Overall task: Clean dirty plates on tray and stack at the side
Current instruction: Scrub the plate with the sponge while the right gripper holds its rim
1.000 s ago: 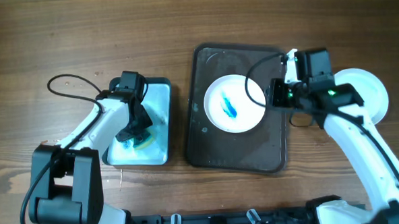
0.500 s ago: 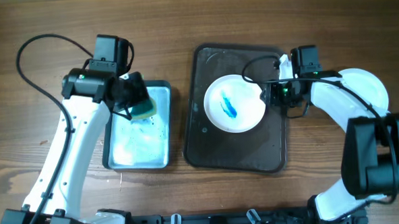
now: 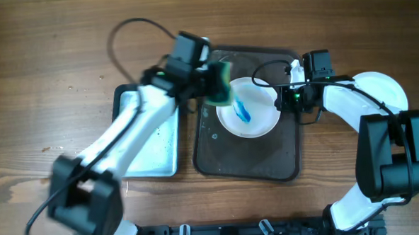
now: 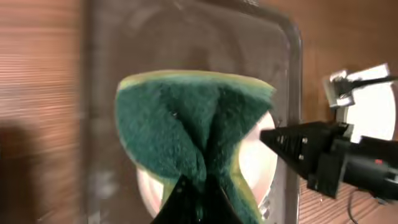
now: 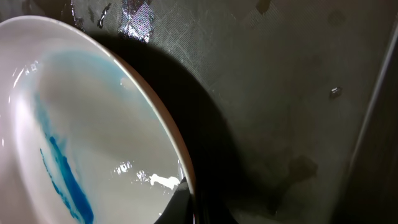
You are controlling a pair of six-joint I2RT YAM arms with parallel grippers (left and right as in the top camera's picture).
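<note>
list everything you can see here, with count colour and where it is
table: one, brown wood, under everything
tray: one, dark brown-grey, centre of the table
dirty plate: one, white with a blue smear, on the tray's upper half
side plate: at least one, white, on the table right of the tray, partly hidden by the right arm
small tray: one, black rim, pale wet inside, left of the tray
sponge: one, green and yellow, held over the dirty plate's left edge
left arm: white and black, jaws shut on the sponge
right arm: white and black, jaws shut on the dirty plate's right rim
</note>
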